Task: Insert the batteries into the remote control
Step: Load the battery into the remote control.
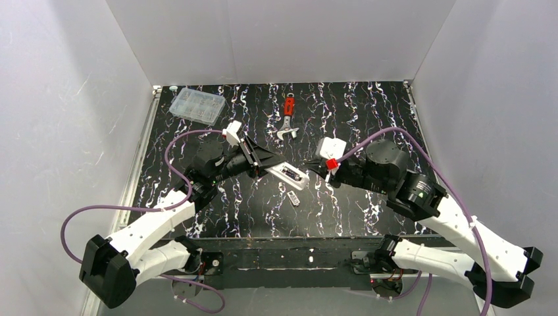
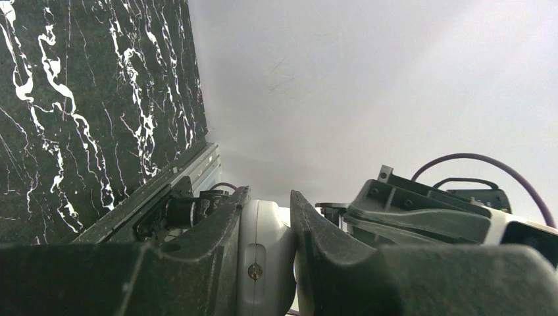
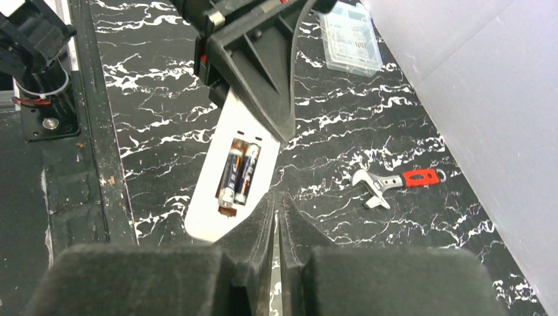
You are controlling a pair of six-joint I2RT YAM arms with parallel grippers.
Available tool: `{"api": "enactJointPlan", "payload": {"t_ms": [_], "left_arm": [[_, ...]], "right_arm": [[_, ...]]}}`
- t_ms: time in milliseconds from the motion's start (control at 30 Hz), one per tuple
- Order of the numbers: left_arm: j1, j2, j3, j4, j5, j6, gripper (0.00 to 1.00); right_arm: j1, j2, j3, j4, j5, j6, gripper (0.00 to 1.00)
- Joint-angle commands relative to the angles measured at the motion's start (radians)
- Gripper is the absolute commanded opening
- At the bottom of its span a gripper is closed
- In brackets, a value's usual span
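Remote control (image 3: 209, 204) pinched by left hand (image 1: 264, 162), long axis 1-to-7 o'clock, 2 batteries (image 3: 238, 174) seated; right hand (image 3: 276, 205) pressed together, remote just beside at 11 o'clock.

remote control (image 3: 209, 197): smooth white plastic | table (image 3: 151, 112): black marble-look | wrench (image 3: 393, 184): metal, red grip

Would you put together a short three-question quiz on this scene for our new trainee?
1. True or false: the battery recess of the remote control is empty.
2. Which gripper clamps the remote control? A) left B) right C) neither
3. What colour is the handle of the wrench?
Key: 1 false, two batteries lie in it; 2 A, the left gripper; 3 red.
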Motion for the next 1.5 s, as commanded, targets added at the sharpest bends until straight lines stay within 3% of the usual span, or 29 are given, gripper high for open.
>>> {"api": "enactJointPlan", "payload": {"t_ms": [0,200,367,833,1467], "left_arm": [[0.001,-0.008,0.047,0.093,0.040,-0.010,0.00],[0.001,0.003,0.053,0.110,0.048,-0.016,0.00],[0.001,-0.001,0.050,0.113,0.048,-0.015,0.00],[0.001,0.006,0.052,0.125,0.048,-0.014,0.00],[0.002,0.015,0.050,0.143,0.048,-0.019,0.00]], "right_arm": [[-0.025,-0.045,-0.032,0.035,-0.010,0.030,0.12],[-0.037,-0.035,-0.033,0.004,-0.077,0.055,0.20],[-0.045,-0.019,-0.033,0.008,-0.106,0.062,0.21],[-0.057,0.003,-0.042,-0.034,-0.130,0.068,0.13],[-0.059,0.058,-0.018,-0.052,-0.164,0.062,0.12]]}}
